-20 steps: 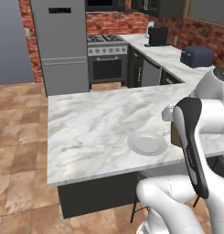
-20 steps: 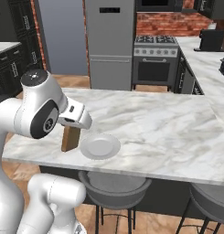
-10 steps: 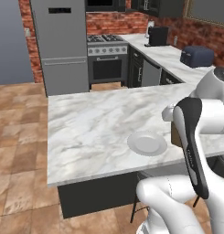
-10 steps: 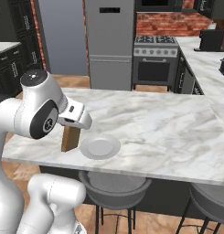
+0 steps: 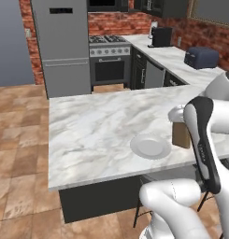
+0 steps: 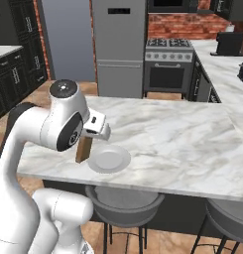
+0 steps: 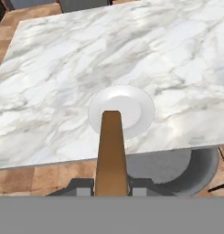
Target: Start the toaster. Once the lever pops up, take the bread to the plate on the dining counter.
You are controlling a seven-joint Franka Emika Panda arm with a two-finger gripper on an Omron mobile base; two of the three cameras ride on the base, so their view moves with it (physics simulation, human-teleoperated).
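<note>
While the bread (image 7: 111,151), a light, stiff, crumbly slice, is held edge-on by its upper end in the clenched gripper (image 7: 112,186), it is suspended near the plate (image 7: 131,103) at the dining counter's (image 7: 49,77) near edge.

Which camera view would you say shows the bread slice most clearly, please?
The hand view: the bread runs lengthwise up the middle, shut in the gripper, its far end over the plate. In the left base view the arm hides part of it; the right base view shows it small.
</note>
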